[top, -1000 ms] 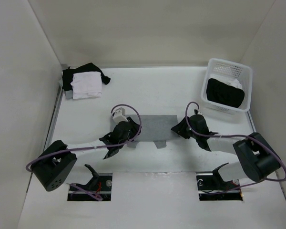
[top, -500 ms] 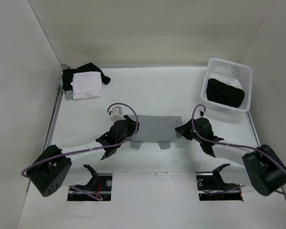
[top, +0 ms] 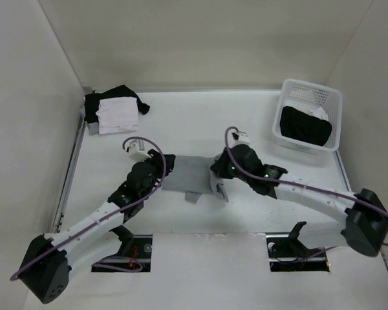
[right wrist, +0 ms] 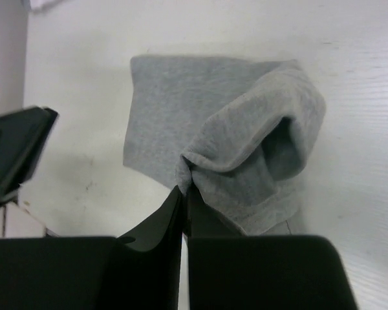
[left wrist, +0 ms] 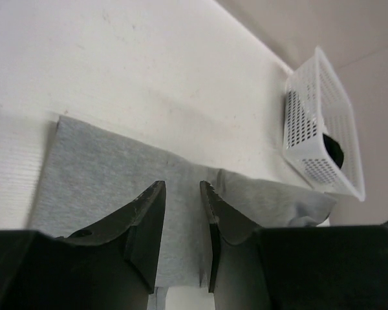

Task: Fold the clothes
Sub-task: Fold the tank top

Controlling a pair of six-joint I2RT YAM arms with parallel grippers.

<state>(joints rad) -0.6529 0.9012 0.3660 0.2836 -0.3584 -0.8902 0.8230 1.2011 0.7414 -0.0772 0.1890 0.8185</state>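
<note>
The clothes' grey T-shirt [top: 189, 172] lies folded mid-table. My right gripper [top: 215, 175] is shut on a pinch of its fabric and holds that side lifted and curled over the rest. The right wrist view shows the jaws [right wrist: 184, 190] closed on the bunched grey cloth [right wrist: 246, 155]. My left gripper [top: 159, 169] stands over the shirt's left part. In the left wrist view its jaws [left wrist: 181, 186] are apart, with flat grey fabric [left wrist: 103, 174] showing between them and nothing pinched.
A white lattice basket [top: 310, 84] holding a black garment [top: 304, 126] stands at the back right; it also shows in the left wrist view [left wrist: 317, 123]. A black garment [top: 119, 93] and a white one [top: 118, 115] lie folded at the back left corner.
My right gripper has closed on the shirt's right side and carried it up and leftward over the rest. The left arm has swung further forward and left along the shirt.
</note>
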